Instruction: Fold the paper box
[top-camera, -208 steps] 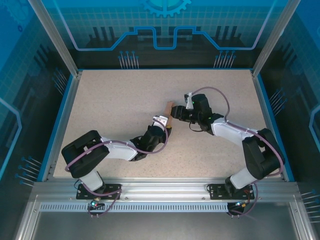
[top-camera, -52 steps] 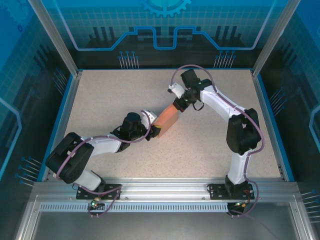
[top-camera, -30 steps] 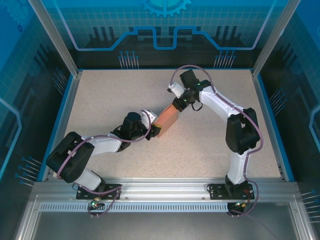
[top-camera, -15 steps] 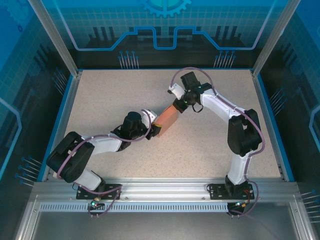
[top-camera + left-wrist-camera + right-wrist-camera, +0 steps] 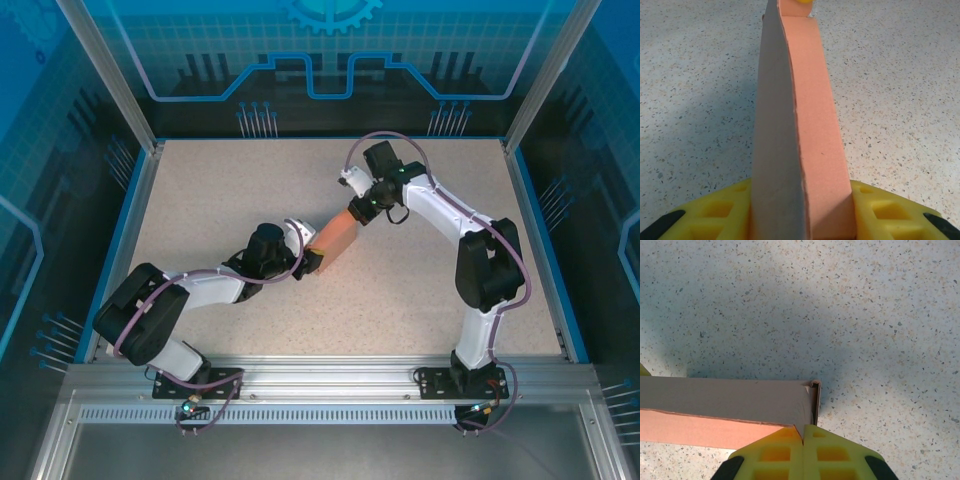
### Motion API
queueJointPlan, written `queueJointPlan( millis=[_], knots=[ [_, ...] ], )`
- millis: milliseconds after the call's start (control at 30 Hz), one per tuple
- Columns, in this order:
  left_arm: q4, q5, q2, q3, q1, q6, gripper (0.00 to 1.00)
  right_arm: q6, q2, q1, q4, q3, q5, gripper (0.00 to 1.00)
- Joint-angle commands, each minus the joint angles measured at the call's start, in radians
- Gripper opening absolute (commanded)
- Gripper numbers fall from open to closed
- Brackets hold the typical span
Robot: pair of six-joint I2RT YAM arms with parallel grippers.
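The paper box (image 5: pixel 336 236) is salmon-orange cardboard, held off the table between both arms near the middle. My left gripper (image 5: pixel 310 259) is shut on its near end; in the left wrist view the box (image 5: pixel 800 125) runs away from the yellow fingers (image 5: pixel 890 210) as a narrow folded body with a grey inner face. My right gripper (image 5: pixel 358 208) is shut on the far end. In the right wrist view the yellow fingers (image 5: pixel 835 455) meet on a thin flap edge of the box (image 5: pixel 725 412).
The speckled table (image 5: pixel 220 190) is bordered by a blue rim (image 5: pixel 120 250) and metal posts. The right arm's elbow (image 5: pixel 490 270) stands at the right, the left arm's base link (image 5: pixel 140 325) at the lower left.
Since about seven seconds ago both arms have moved apart and the box has been drawn out between them. Over the last second the right gripper shifted very slightly; the box has barely moved.
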Motion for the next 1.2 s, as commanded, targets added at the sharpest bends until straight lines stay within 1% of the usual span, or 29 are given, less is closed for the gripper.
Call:
queueJointPlan(
  millis=[0, 233, 400, 500, 800, 967, 1167],
  knots=[
    [-0.052, -0.054, 0.026, 0.024, 0.006, 0.000, 0.29, 0.033, -0.017, -0.006, -0.071, 0.030, -0.061, 0.05],
    [-0.055, -0.059, 0.030, 0.024, 0.006, 0.005, 0.28, 0.073, -0.032, -0.014, -0.078, 0.047, -0.097, 0.05],
    [-0.089, -0.029, 0.035, 0.045, 0.007, 0.019, 0.28, 0.083, -0.062, -0.017, -0.095, 0.023, -0.059, 0.05],
    [-0.104, 0.005, 0.046, 0.060, 0.006, 0.034, 0.28, 0.096, -0.102, -0.016, -0.090, -0.034, -0.031, 0.05],
    [-0.110, 0.117, 0.085, 0.111, 0.011, 0.117, 0.28, 0.136, -0.244, -0.031, -0.065, -0.218, -0.015, 0.05],
    [-0.113, 0.136, 0.103, 0.127, 0.010, 0.149, 0.28, 0.163, -0.315, -0.033, -0.050, -0.302, -0.011, 0.05],
    [-0.118, 0.145, 0.114, 0.133, 0.009, 0.168, 0.28, 0.207, -0.373, -0.031, -0.030, -0.366, -0.028, 0.05]
  ],
)
